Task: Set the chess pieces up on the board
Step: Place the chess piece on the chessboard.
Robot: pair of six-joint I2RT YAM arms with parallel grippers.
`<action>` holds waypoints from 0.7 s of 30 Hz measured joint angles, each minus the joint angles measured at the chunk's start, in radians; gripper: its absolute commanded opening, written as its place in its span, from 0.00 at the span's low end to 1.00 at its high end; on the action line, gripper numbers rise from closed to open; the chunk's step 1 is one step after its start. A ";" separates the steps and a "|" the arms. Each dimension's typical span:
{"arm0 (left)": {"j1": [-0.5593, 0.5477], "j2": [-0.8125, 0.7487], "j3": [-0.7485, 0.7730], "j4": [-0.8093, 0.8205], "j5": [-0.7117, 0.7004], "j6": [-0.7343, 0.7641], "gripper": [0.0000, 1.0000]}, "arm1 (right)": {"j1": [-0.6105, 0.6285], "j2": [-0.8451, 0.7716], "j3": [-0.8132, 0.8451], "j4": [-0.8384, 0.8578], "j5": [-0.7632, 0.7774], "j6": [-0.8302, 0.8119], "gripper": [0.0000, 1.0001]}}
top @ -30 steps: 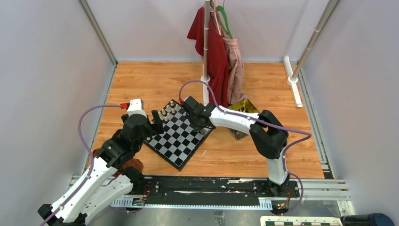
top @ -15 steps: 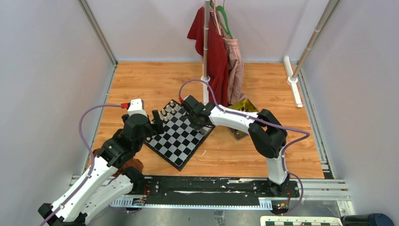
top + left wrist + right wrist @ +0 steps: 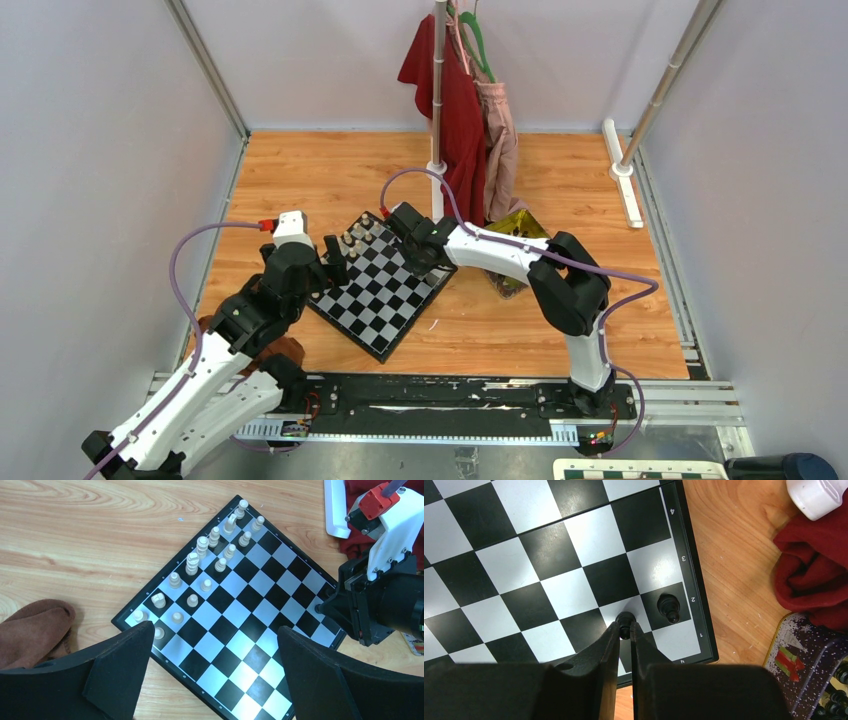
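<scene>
The board (image 3: 385, 285) lies turned like a diamond on the wooden table; it also shows in the left wrist view (image 3: 250, 630) and the right wrist view (image 3: 524, 570). Several cream pieces (image 3: 200, 565) stand in two rows along its far left side. My right gripper (image 3: 625, 628) is shut on a black piece (image 3: 624, 620) low over a white square near the board's right corner, beside another black piece (image 3: 669, 608) standing on a dark square. My left gripper (image 3: 215, 675) is open and empty above the board's near left edge.
A gold tray (image 3: 515, 235) with more black pieces (image 3: 836, 700) lies right of the board. Red and pink clothes (image 3: 465, 110) hang on a stand (image 3: 437, 165) behind it. A brown cloth (image 3: 32, 632) lies left of the board.
</scene>
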 measured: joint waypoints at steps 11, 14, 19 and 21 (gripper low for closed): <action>0.000 -0.001 0.000 0.000 0.000 0.000 1.00 | 0.000 0.010 0.000 0.000 -0.008 -0.004 0.32; 0.000 -0.002 0.000 0.000 0.000 0.000 1.00 | 0.000 0.010 0.000 -0.001 -0.008 -0.005 0.32; 0.000 -0.004 0.000 0.000 0.000 0.000 1.00 | 0.000 0.010 0.002 -0.002 -0.008 -0.011 0.33; 0.000 -0.006 0.000 0.000 0.000 -0.001 1.00 | 0.000 0.010 0.006 -0.006 -0.008 -0.014 0.33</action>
